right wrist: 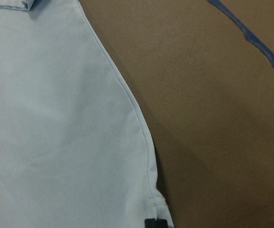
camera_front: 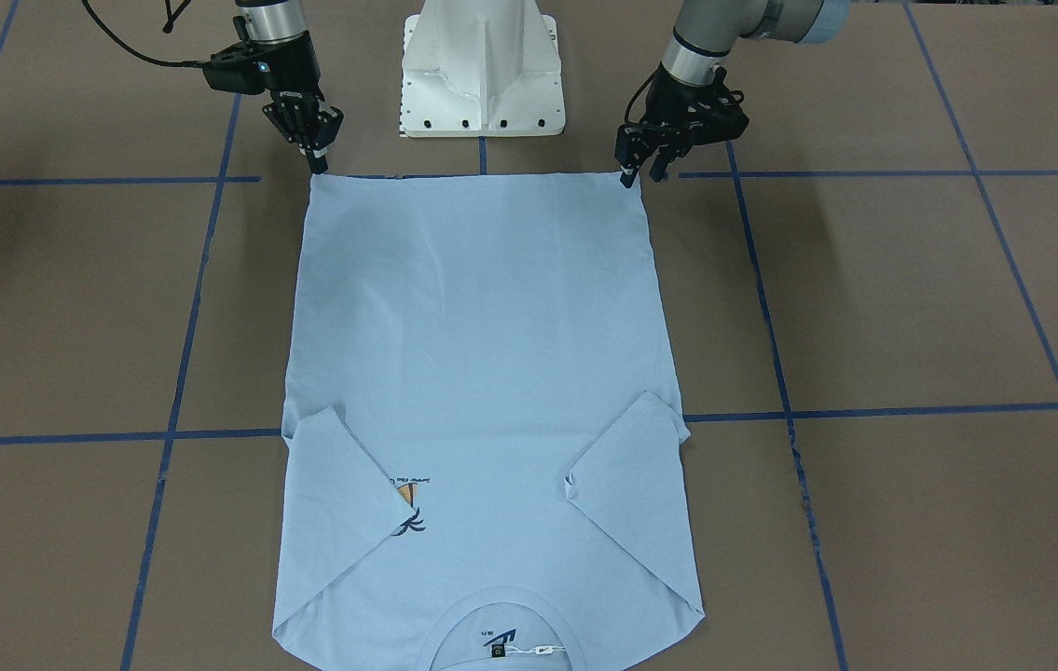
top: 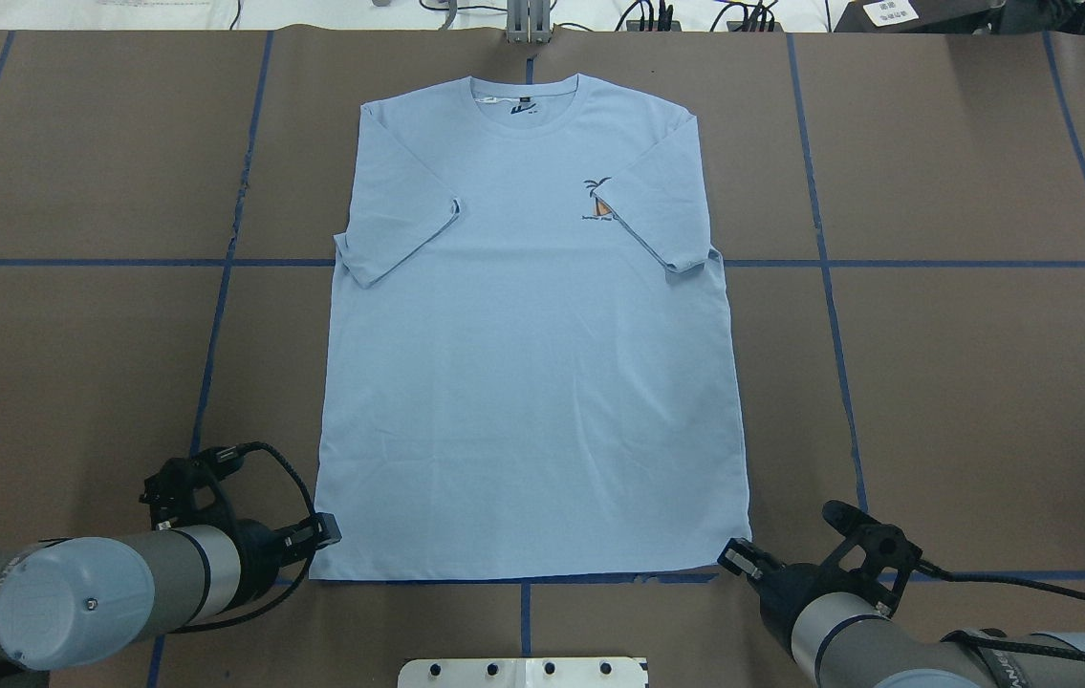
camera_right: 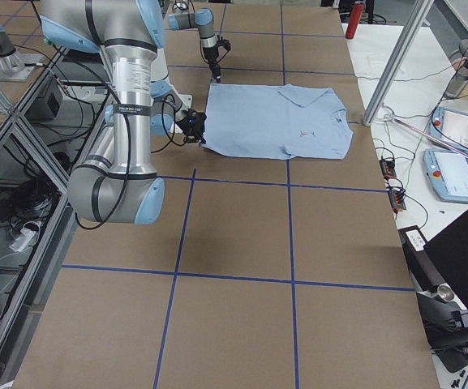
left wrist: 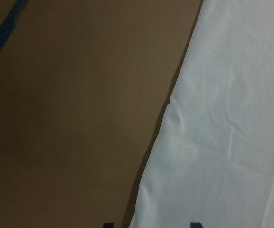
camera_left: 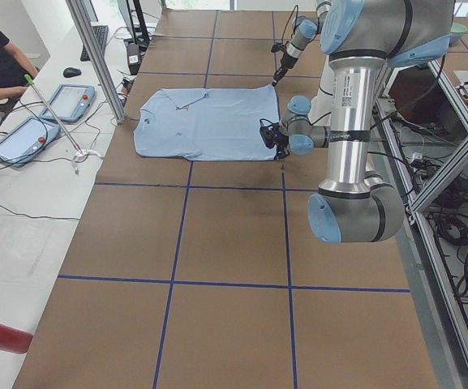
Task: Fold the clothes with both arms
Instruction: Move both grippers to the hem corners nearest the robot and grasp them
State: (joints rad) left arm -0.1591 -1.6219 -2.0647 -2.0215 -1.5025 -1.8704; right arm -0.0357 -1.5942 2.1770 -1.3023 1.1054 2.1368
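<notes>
The light blue T-shirt [top: 532, 334] lies flat and face up, collar away from me, with both sleeves folded in over the chest. The palm-tree print [top: 597, 199] is partly covered by a sleeve. My left gripper [top: 327, 530] is open low at the hem's left corner. In the left wrist view [left wrist: 151, 225] its tips straddle the shirt's edge. My right gripper [top: 735, 559] is at the hem's right corner. In the right wrist view [right wrist: 155, 223] its tips are together on that corner. In the front view the left gripper [camera_front: 640, 174] shows on the right and the right gripper [camera_front: 317, 165] on the left.
The brown table [top: 963, 382] is marked with blue tape lines. The white pedestal base [camera_front: 482, 70] stands between the arms, just behind the hem. Operators' tablets [camera_left: 51, 113] and a person sit beyond the table's far edge. A red bottle [camera_left: 2, 335] lies on the side bench.
</notes>
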